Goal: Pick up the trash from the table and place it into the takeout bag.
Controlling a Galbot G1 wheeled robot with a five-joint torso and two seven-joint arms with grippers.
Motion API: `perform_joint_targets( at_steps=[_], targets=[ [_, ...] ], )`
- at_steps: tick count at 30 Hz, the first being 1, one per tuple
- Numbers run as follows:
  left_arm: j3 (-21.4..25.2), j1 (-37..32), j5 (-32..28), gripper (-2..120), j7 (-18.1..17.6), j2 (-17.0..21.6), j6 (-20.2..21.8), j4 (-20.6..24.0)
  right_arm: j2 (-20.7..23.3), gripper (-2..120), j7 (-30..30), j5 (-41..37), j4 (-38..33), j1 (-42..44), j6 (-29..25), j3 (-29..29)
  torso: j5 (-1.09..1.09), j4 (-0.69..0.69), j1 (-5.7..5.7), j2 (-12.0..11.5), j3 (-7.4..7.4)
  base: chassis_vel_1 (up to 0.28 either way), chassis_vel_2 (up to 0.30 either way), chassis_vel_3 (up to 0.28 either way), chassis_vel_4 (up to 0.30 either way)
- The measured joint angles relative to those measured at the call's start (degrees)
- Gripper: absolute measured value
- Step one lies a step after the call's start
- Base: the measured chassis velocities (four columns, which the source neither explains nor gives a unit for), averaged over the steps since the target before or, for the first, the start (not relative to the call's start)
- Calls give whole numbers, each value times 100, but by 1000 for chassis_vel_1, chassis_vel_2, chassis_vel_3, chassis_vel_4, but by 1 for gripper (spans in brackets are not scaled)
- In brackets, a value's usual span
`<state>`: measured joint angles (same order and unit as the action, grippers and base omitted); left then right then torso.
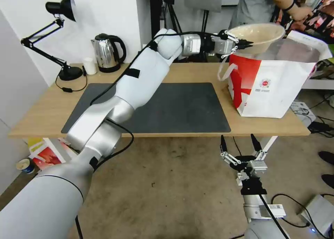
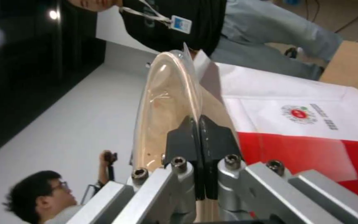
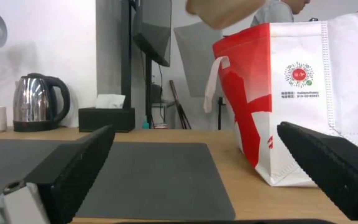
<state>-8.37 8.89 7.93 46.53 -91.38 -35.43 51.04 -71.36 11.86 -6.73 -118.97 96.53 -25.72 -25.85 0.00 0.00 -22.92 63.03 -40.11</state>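
My left gripper (image 1: 243, 43) pinches the rim of the shallow beige plastic bowl (image 1: 259, 33) above the boxy white-and-red takeout bag (image 1: 275, 80). The bowl looks light, thin and flexible; rim grip suits it. My right gripper (image 1: 240, 145) hangs spread wide in front of the light-wood table (image 1: 41, 110).

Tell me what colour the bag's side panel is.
Red, on the takeout bag; clearest in the right wrist view.

One beige bowl (image 1: 259, 35); one takeout bag (image 1: 275, 82); one kettle (image 1: 108, 53); one lamp (image 1: 52, 33).
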Motion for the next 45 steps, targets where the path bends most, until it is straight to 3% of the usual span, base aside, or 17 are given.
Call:
perform_joint_targets(
  at_steps=[8,17,30,45],
  targets=[
    [-608,47,-464,0,-194,-6,58,-383,0,100,0,0,0,0,0,0,0,0,0,-1,0,0,0,0,0],
    [-806,208,-501,0,-268,-8,57,-766,0,100,0,0,0,0,0,0,0,0,-1,-1,0,0,0,0,0],
    [-980,413,-532,0,-493,-11,138,-755,0,100,0,0,0,0,0,0,0,0,-1,-1,0,0,0,0,0],
    [-798,720,-575,0,-457,-8,117,-181,0,100,0,0,0,0,0,0,0,0,0,-1,0,0,0,0,0]
  ],
)
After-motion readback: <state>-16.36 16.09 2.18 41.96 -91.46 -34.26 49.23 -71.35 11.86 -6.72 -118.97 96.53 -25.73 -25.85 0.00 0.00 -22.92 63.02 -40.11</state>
